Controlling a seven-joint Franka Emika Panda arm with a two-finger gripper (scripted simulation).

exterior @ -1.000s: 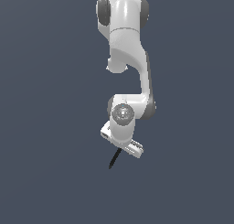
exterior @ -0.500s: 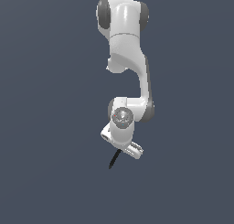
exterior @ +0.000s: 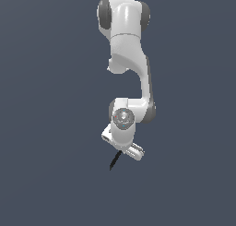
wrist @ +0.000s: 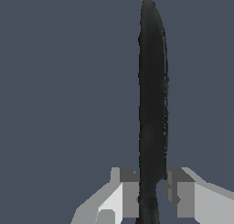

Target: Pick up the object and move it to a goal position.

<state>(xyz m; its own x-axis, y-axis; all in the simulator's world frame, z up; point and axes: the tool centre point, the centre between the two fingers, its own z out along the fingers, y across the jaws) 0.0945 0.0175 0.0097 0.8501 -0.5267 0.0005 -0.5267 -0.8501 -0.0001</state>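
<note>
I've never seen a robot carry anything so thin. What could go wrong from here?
Two risks, I think. The gripper holds the knife near one end, so most of it juts out past the fingers; a jolt might pivot or slip it. In the exterior view the knife hangs tilted below the arm, so its free tip may hit something first when lowered.

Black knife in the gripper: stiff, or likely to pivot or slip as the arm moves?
The black knife looks straight along its whole length, so probably stiff. It is thin, so likely light. The gripper holds it near one end, most of it overhanging, so it might pivot.
</note>
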